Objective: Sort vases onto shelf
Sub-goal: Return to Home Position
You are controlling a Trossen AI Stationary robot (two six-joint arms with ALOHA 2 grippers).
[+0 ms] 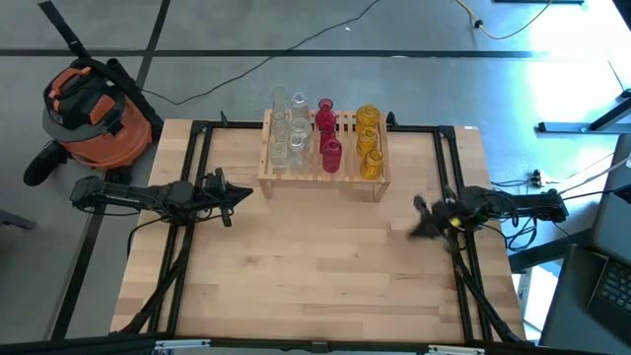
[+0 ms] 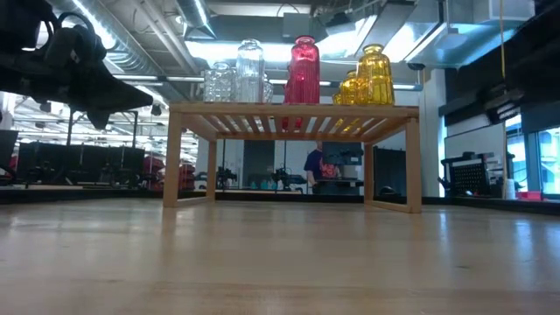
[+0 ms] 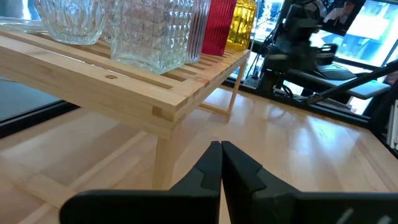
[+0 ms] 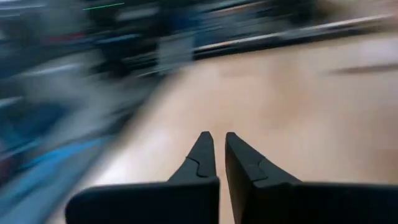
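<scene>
Orange vacuum (image 1: 94, 113) beyond table (image 1: 315, 286); vases (image 1: 325, 133) crowd shelf (image 1: 320, 182).

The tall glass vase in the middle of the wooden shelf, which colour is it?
Red, with vertical ribs; the low view shows it best.

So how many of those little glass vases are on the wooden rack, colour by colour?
Clear vases: 6, as best the overlapping glass allows
Red vases: 3
Yellow vases: 3
Total: 12, all standing on the shelf
</scene>
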